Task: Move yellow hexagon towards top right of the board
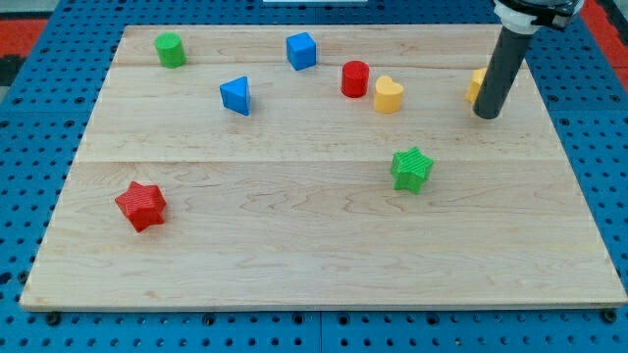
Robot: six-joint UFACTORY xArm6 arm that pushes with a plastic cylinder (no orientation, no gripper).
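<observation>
The yellow hexagon sits near the view's upper right, mostly hidden behind my dark rod; only its left edge shows. My tip rests on the board right next to it, on its lower right side, apparently touching it. A yellow heart lies to the view's left of the hexagon.
A red cylinder stands just left of the yellow heart. A blue cube and a green cylinder sit along the top. A blue triangle is left of centre. A green star and a red star lie lower down.
</observation>
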